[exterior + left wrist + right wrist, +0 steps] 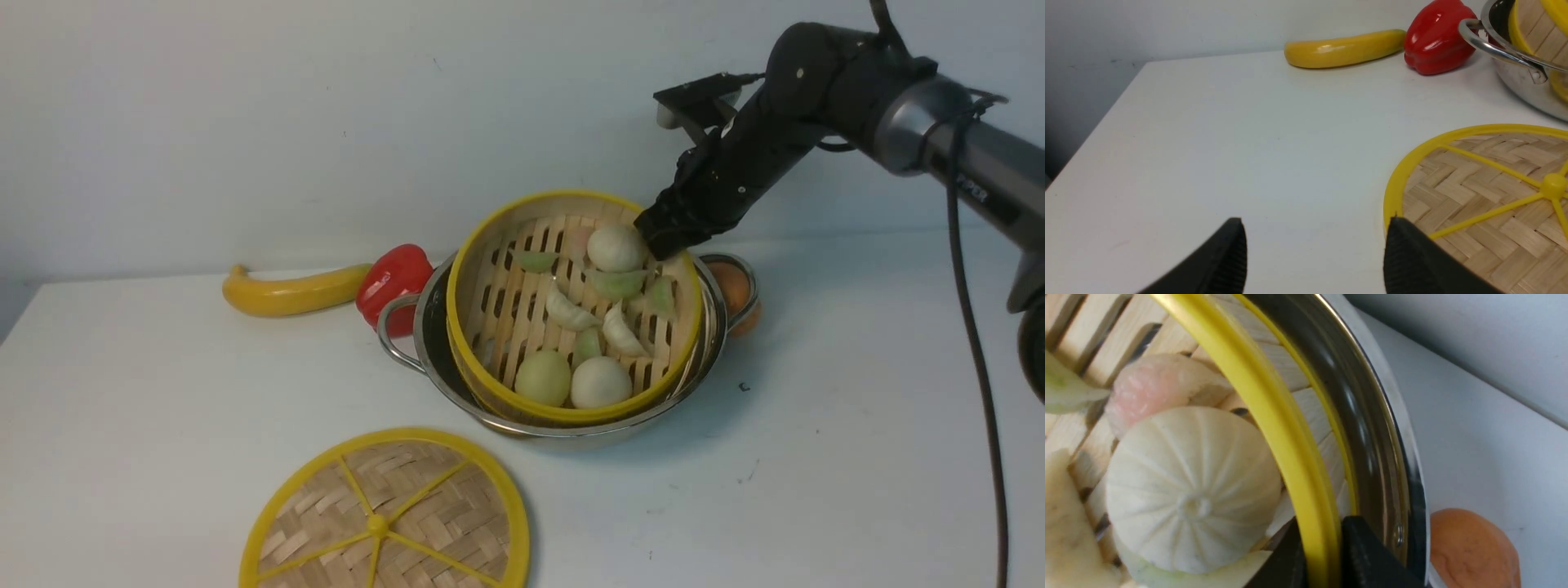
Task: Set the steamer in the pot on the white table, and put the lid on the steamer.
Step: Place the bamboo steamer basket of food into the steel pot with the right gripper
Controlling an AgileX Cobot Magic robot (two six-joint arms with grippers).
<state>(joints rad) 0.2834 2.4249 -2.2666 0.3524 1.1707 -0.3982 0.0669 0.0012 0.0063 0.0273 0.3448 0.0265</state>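
The steamer [490, 327], a bamboo basket with a yellow rim and dumplings and buns inside, sits tilted in the steel pot [433, 359] on the white table [163, 392], its far side raised. My right gripper [665, 237] is shut on the steamer's far right rim; the right wrist view shows the yellow rim [1274, 416] pinched between the black fingers [1367, 555], by the pot wall [1372, 457]. The lid [384, 523] lies flat at the front. My left gripper [1314, 253] is open and empty, low over the table beside the lid's edge [1474, 196].
A yellow banana [294, 290] and a red pepper [393, 282] lie left of the pot, also in the left wrist view [1343, 49] [1437, 36]. An orange fruit [735, 290] sits behind the pot's right handle [1474, 551]. The wall stands behind the table.
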